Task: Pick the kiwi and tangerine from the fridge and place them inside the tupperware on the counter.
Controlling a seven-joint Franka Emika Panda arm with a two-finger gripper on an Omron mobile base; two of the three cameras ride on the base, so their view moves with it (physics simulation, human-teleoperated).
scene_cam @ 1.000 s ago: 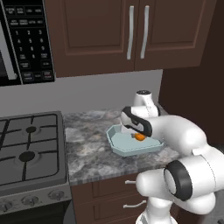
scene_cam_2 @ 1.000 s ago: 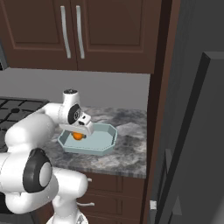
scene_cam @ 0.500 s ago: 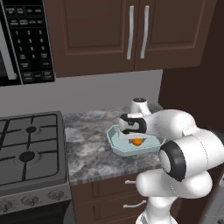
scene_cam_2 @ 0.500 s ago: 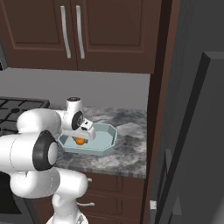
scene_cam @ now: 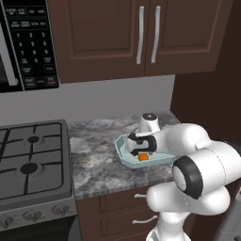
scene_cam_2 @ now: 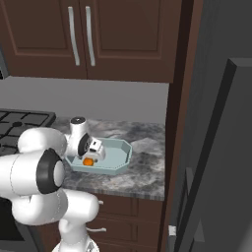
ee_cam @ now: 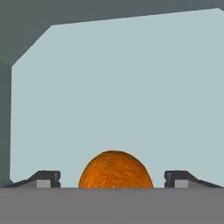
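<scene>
The bright orange tangerine point(scene_cam: 142, 157) point(scene_cam_2: 88, 161) lies low in the pale blue-teal tupperware point(scene_cam: 121, 142) point(scene_cam_2: 117, 154) on the marbled counter point(scene_cam: 94, 162). My gripper point(scene_cam: 142, 154) point(scene_cam_2: 90, 158) points down into the tray right over it. In the hand view the tangerine point(ee_cam: 115, 170) sits between the two fingertips point(ee_cam: 47, 178), with a small gap on each side, over the tray floor point(ee_cam: 122, 87). The gripper point(ee_cam: 113, 178) is open. The kiwi is out of view. The grey fridge point(scene_cam_2: 221, 147) stands at the right.
A gas stove point(scene_cam: 30, 157) lies left of the counter, under a microwave point(scene_cam: 26, 42). Dark wooden wall cabinets point(scene_cam: 146, 33) hang above. A tall dark panel point(scene_cam_2: 174, 123) bounds the counter on its right, beside the fridge.
The hand has sunk lower into the tupperware with the tangerine, and the arm has folded in closer over the tray.
</scene>
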